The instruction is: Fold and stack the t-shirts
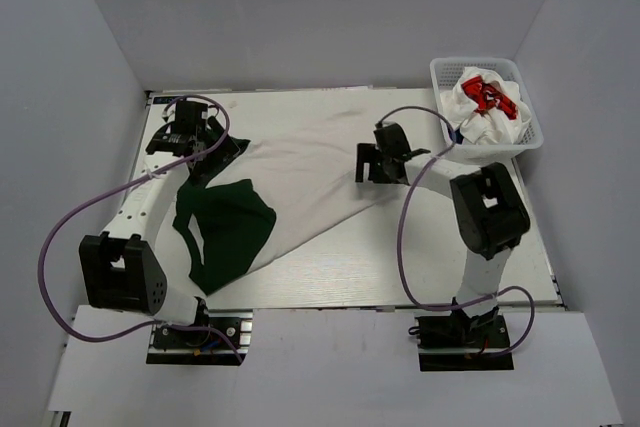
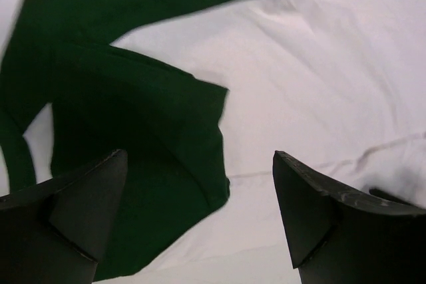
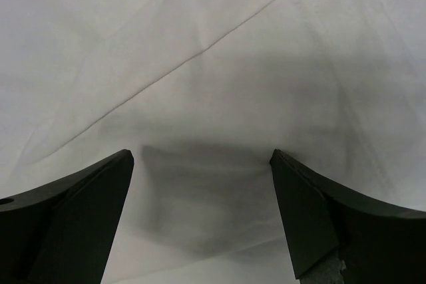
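1. On the tabletop [image 1: 450, 247], between the two arms, we see a white t-shirt with dark green parts [image 1: 310, 157] lying spread out and rumpled. Its white body runs toward the right gripper, and its green cloth [image 1: 225, 222] is bunched at the near left.
2. Over the left end of that shirt we find the left gripper [image 2: 200, 164], its jaws as wide apart as they go, with nothing between them.
3. In the left wrist view, the edge of the green cloth meets the white body right under the gap between the jaws. The fingertips do not touch the cloth.
4. Over the right end of the shirt we find the right gripper [image 3: 202, 157], likewise wide open and holding nothing.
5. Under it we see only white cloth with soft creases, and a shadow falls on the cloth between the fingers [image 3: 80, 211]. We cannot tell whether they touch it.
6. At the far right corner, a white mesh basket [image 1: 470, 61] holds more t-shirts: crumpled white ones [image 1: 465, 102] and one with red print [image 1: 490, 95] on top. The basket stands near the right arm and well apart from the left gripper.
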Controlling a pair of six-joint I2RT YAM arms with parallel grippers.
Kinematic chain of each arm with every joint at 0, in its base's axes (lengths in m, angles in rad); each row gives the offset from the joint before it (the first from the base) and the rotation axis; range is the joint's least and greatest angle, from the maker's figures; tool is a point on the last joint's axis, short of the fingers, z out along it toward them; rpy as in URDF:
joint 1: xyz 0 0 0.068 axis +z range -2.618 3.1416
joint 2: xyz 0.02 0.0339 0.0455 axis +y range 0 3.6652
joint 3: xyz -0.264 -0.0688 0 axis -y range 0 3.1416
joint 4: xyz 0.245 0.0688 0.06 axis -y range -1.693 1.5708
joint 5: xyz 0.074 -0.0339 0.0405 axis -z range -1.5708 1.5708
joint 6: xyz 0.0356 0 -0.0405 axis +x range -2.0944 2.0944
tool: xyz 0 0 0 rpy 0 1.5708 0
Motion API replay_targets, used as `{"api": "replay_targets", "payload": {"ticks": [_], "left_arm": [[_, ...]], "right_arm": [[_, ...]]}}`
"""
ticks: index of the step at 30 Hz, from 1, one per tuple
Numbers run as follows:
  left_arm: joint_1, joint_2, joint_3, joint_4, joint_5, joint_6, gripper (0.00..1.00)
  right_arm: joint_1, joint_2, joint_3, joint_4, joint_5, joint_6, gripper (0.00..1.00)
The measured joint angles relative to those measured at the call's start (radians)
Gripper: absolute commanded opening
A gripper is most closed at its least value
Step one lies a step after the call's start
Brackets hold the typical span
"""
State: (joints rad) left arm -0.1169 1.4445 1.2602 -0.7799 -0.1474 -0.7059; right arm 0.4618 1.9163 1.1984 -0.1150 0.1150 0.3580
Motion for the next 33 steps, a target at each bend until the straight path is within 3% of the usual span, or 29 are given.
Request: {"api": "replay_targets", "payload": {"ticks": [6, 12, 17, 24, 28, 30, 31, 33], "left_arm": [[0.007, 0.032, 0.010, 0.010, -0.031, 0.006, 1.00], [0.010, 0.162, 0.098, 0.050, -0.036, 0.032, 1.00], [0.010, 0.360, 0.248, 0.103, -0.034, 0.101, 1.00], [0.010, 0.815, 0.795, 0.074, -0.016, 0.229, 1.00], [0.010, 0.972, 0.965, 0.058, -0.017, 0.265, 0.99], [0.010, 0.999, 0.962, 0.059, -0.009, 0.279, 0.92], [0.010, 1.005, 0.954, 0.066, -0.002, 0.284, 0.82], [0.010, 1.009, 0.938, 0.082, 0.010, 0.289, 0.72]], "right_arm": [[-0.019, -0.324, -0.396, 0.052, -0.025, 0.137, 0.90], [-0.010, -0.594, -0.613, -0.010, -0.068, 0.216, 0.90], [-0.008, -0.634, -0.562, -0.187, -0.057, 0.161, 0.90], [-0.013, -0.619, -0.303, -0.244, 0.042, 0.103, 0.90], [-0.033, -0.531, -0.166, -0.241, 0.094, 0.116, 0.90], [-0.045, -0.480, -0.129, -0.243, 0.108, 0.126, 0.90], [-0.051, -0.452, -0.111, -0.244, 0.117, 0.129, 0.90], [-0.061, -0.396, -0.072, -0.257, 0.130, 0.132, 0.90]]}}
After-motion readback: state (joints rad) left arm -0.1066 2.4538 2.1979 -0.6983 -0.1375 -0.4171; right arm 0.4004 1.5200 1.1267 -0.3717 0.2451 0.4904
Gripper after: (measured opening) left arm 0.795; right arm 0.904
